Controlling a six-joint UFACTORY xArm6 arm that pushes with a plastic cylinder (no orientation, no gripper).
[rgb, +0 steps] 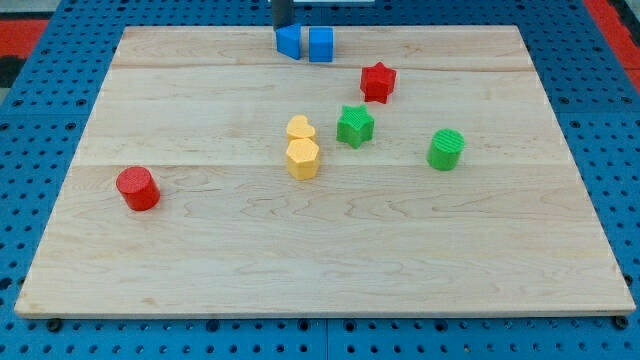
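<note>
Dark rod, my tip (283, 27), holds nothing, touching the left blue plastic block (288, 41) at the wooden board's (200, 270) top edge.
Beside it sits a blue cube (321, 44); the pair's long axis runs left-right.

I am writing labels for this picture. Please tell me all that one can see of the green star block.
The green star block is a small, thick star shape, bright green, with ribbed sides that look like printed plastic. It lies flat on the wooden board, a little right of the middle. It touches nothing. The red star block is above it toward the view's right, the two yellow blocks are on its left, and the green cylinder is on its right. My tip is far off, at the blue blocks.
</note>
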